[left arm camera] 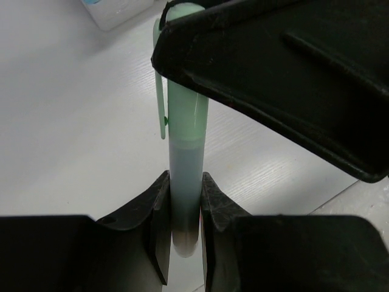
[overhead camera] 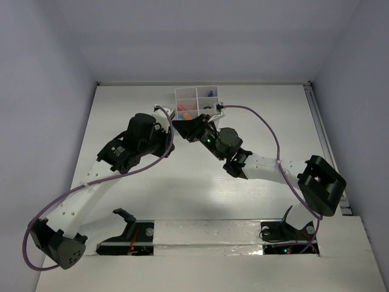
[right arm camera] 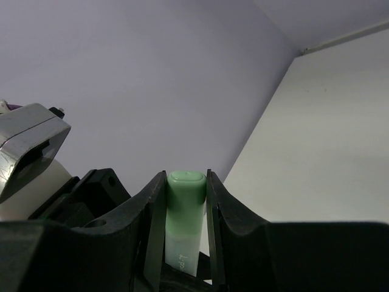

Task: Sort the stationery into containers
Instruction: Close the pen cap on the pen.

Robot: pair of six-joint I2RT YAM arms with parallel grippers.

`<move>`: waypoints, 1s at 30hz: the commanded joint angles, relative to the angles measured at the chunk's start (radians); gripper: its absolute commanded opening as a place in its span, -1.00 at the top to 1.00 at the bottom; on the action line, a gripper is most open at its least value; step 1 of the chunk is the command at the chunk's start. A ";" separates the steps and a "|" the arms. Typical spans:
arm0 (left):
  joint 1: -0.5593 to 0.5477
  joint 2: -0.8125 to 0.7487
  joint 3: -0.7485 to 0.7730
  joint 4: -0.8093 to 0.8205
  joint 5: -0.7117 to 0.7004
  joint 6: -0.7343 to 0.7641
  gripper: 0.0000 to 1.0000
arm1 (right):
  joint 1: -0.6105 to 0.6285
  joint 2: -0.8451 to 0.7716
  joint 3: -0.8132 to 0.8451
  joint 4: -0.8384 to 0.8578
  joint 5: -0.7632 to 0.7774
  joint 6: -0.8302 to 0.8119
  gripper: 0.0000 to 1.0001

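Together, left jaws and right jaws are clamping one smooth, pale-green, cylindrical marker (left arm camera: 185, 159); one white compartmented box (overhead camera: 185, 93) is sitting at twelve o'clock.

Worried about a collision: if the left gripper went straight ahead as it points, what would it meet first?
Likely the right gripper, clamped on the far end of the pale-green marker the left gripper holds; depth unclear.

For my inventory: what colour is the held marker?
Pale green marker, clearest in left wrist view.
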 commanded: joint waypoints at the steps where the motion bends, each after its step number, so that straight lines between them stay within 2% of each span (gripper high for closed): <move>1: 0.034 0.019 0.223 0.589 -0.133 -0.018 1.00 | 0.193 0.059 -0.094 -0.278 -0.338 -0.022 1.00; 10: 0.013 0.048 0.237 0.601 -0.110 -0.052 1.00 | 0.184 0.013 -0.127 -0.272 -0.303 -0.014 1.00; 16: 0.004 -0.001 0.122 0.501 -0.009 -0.072 1.00 | 0.022 -0.076 -0.155 -0.222 -0.361 0.039 1.00; 22: 0.004 -0.096 -0.028 0.412 0.057 -0.106 0.50 | -0.147 -0.129 -0.103 -0.258 -0.375 0.012 1.00; 23: 0.004 -0.110 -0.045 0.399 0.064 -0.118 0.34 | -0.167 -0.134 -0.082 -0.266 -0.373 0.010 1.00; 26: 0.004 -0.171 -0.114 0.380 0.079 -0.127 0.07 | -0.242 -0.126 -0.051 -0.269 -0.369 0.002 1.00; 30: 0.004 -0.260 -0.178 0.329 0.016 -0.140 -0.05 | -0.320 -0.102 -0.017 -0.257 -0.363 -0.016 1.00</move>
